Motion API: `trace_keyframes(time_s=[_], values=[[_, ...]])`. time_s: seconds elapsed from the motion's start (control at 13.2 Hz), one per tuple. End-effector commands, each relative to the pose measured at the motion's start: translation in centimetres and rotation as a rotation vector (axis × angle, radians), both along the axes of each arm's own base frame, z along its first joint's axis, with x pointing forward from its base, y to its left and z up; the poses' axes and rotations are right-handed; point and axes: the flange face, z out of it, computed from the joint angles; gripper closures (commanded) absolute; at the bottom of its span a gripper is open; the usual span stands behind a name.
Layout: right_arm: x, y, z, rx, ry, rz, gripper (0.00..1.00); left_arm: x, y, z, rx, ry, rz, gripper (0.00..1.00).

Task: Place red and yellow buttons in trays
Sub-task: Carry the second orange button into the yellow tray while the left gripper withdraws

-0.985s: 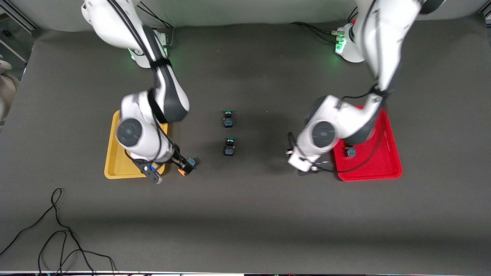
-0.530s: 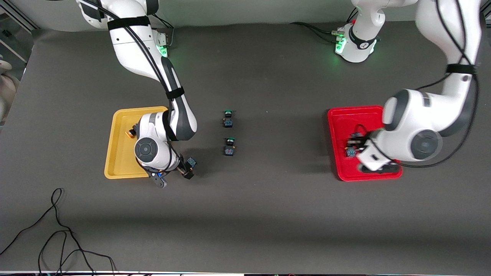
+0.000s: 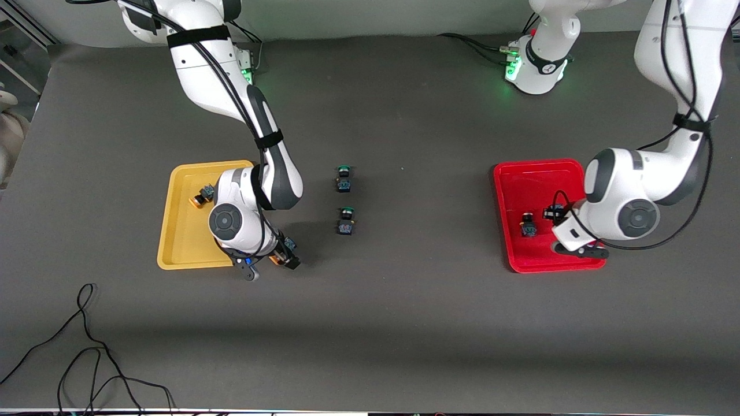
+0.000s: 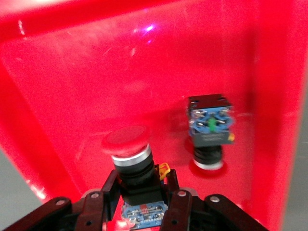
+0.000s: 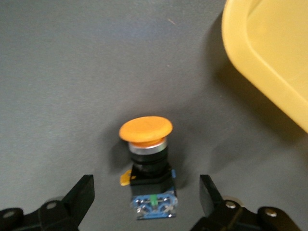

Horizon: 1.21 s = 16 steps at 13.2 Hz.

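Even overhead light, soft shadows under both arms; glare on the red tray (image 4: 144,72); wrist views slightly blurred.

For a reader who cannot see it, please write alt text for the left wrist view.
The left gripper is shut on a red-capped push-button switch, holding it over the floor of the red tray. A second red-capped switch lies in the tray close by, cap end away from the camera.
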Motion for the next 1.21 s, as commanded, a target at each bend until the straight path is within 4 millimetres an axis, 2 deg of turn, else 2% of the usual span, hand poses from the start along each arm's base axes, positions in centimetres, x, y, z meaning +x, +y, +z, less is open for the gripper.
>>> trace_keyframes(time_s=[0.0,0.08,0.15,0.23,0.3,0.38,0.45,0.61,0.68,0.76,0.83,0.98,1.14], values=[[-0.4,-0.5,-0.6,0.018,-0.011,0.008,0.39,-0.4,0.1,-0.9,0.009,-0.003,-0.046,0.96],[-0.4,-0.6,-0.6,0.019,-0.008,0.005,0.53,-0.4,0.1,-1.0,0.006,-0.001,-0.051,0.95],[-0.3,-0.8,-0.3,0.023,-0.008,0.003,0.68,-0.2,0.5,-0.9,0.002,-0.001,-0.056,0.83],[-0.2,-0.7,0.3,0.032,-0.008,0.002,0.78,-0.1,0.9,-0.8,-0.006,0.002,-0.073,0.34],[-0.1,-0.7,1.4,0.046,-0.001,0.002,0.84,0.0,1.4,-0.5,-0.009,0.001,-0.076,0.08],[0.2,-0.7,3.4,0.069,-0.001,0.000,0.84,0.4,2.3,0.7,-0.004,-0.002,-0.062,0.01],[0.4,-0.6,5.9,0.097,0.004,0.002,0.84,0.7,2.4,2.4,-0.002,0.002,-0.049,0.01],[1.0,-3.3,11.6,0.138,0.012,0.005,0.84,1.7,2.3,6.7,0.000,-0.014,-0.027,0.01],[1.1,-5.8,13.4,0.141,0.021,0.039,0.84,2.0,2.3,9.1,-0.011,-0.021,-0.011,0.01],[1.3,-9.2,14.5,0.124,0.033,0.076,0.84,2.1,2.2,11.5,-0.010,-0.031,-0.002,0.01],[1.1,-11.1,14.2,0.119,0.046,0.101,0.84,2.1,2.4,14.3,-0.007,-0.043,0.005,0.01],[-0.2,-13.4,11.4,0.100,0.056,0.125,0.84,1.7,2.4,20.1,-0.021,-0.074,0.031,0.01],[-1.6,-16.0,8.2,0.066,0.029,0.174,0.83,0.9,2.3,24.8,-0.010,-0.096,0.032,0.01]])
